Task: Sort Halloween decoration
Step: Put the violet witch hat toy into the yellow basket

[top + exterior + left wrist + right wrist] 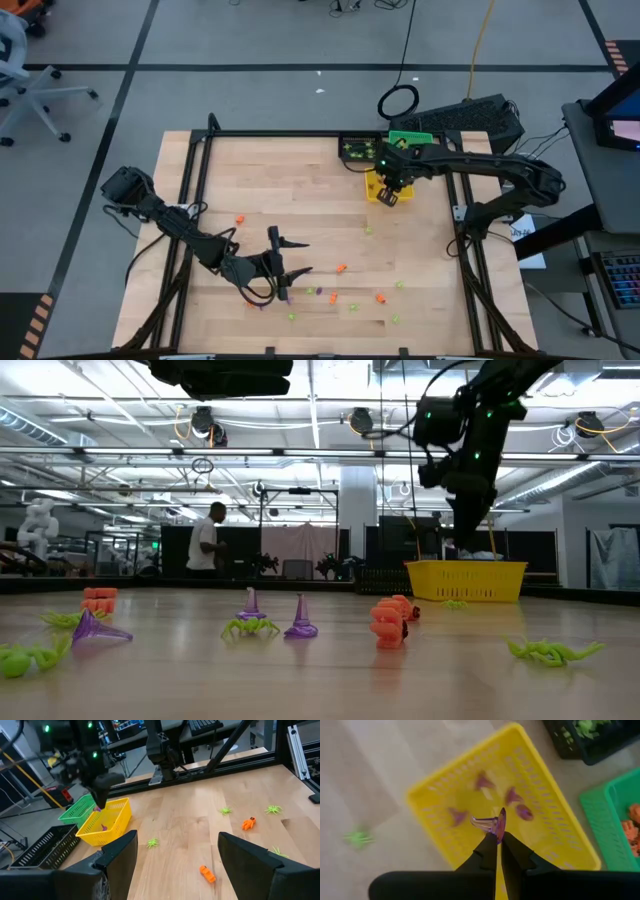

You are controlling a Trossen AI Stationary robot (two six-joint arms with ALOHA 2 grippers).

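Above the yellow bin near the worktop's far edge, the right pincer pinches a purple trinket by its rim; released off-centre, it could bounce outside, while the left pincer waits wide over the middle of the table.

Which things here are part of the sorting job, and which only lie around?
Part of the job:
- small purple witch-hat trinket, pinched in the right gripper
- yellow plastic basket below it, holding purple pieces
- green plastic basket
- black bin
- orange trinket on the table
- left gripper, open

Lying around:
- black keyboard
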